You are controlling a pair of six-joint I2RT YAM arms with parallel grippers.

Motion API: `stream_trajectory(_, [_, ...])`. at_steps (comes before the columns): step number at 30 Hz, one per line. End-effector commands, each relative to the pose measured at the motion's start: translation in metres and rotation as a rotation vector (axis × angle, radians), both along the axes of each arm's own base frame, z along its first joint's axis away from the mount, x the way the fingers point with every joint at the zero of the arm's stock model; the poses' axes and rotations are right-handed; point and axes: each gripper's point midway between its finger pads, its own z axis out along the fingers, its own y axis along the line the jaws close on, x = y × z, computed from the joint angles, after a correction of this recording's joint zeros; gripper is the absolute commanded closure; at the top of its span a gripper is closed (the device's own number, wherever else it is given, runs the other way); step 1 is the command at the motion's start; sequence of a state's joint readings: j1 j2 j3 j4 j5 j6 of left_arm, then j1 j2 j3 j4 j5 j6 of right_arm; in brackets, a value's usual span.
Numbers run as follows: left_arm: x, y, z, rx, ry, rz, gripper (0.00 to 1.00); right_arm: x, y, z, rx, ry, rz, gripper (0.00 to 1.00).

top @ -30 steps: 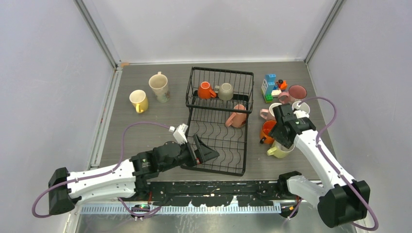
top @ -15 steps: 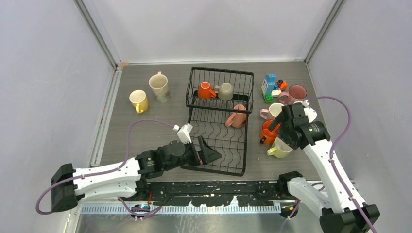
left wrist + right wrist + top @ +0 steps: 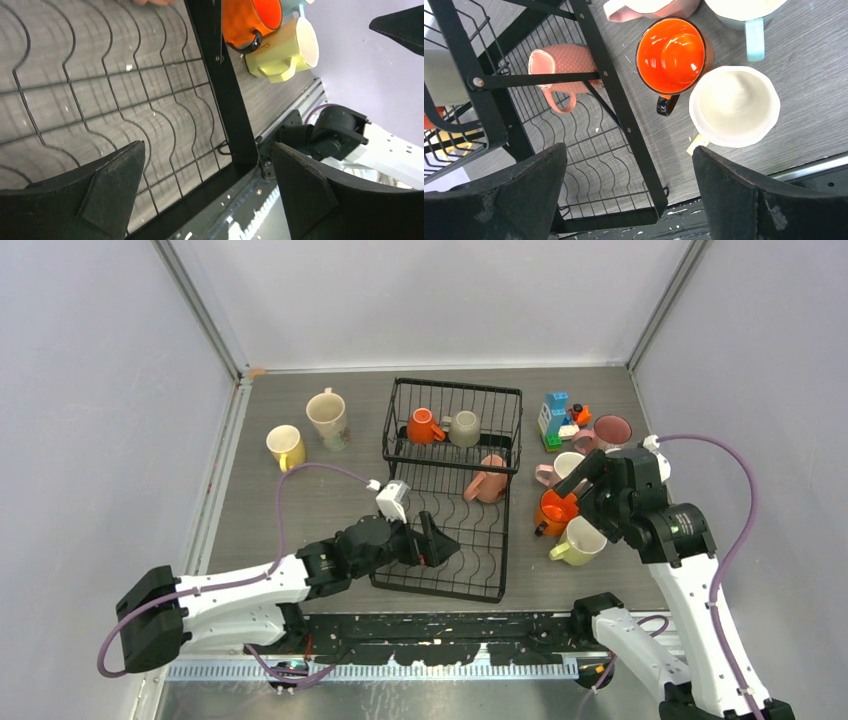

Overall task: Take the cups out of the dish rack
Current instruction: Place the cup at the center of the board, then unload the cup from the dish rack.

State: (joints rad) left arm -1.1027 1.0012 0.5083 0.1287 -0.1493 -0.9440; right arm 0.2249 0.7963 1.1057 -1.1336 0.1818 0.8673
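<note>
The left gripper (image 3: 437,545) hangs wide open and empty over the near end of the black wire dish rack (image 3: 440,591). Just right of the rack, the right gripper (image 3: 628,152), also spread and empty, hovers above a pale yellow ceramic mug (image 3: 580,540) and a glossy orange black-handled mug (image 3: 553,510). Farther back, a pink dotted mug (image 3: 487,480) lies on the rack's tray. A small orange mug (image 3: 424,426) and a grey-beige mug (image 3: 464,428) sit in its basket.
</note>
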Motion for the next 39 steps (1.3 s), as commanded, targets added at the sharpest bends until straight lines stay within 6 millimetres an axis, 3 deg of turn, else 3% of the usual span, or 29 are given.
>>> stream_trajectory(1, [0.025,-0.013,0.038,-0.065,-0.253,0.005,0.0,-0.001,0.005,0.016,0.037,-0.048,0.016,0.0])
stream_trajectory(16, [0.075,-0.038,0.006,-0.017,-0.686,0.081,0.04,-0.005,0.008,0.015,0.064,-0.073,0.03,0.0])
stream_trajectory(25, [0.095,-0.059,-0.034,0.06,-0.728,0.074,0.14,-0.008,0.006,0.022,0.048,-0.082,0.038,0.0])
stream_trajectory(31, [0.113,-0.058,-0.035,0.102,-0.759,0.11,0.15,-0.009,0.006,0.024,0.046,-0.092,0.041,0.0])
stream_trajectory(39, [0.132,-0.055,-0.045,0.146,-0.775,0.118,0.26,-0.007,0.01,0.024,0.056,-0.089,0.059,0.0])
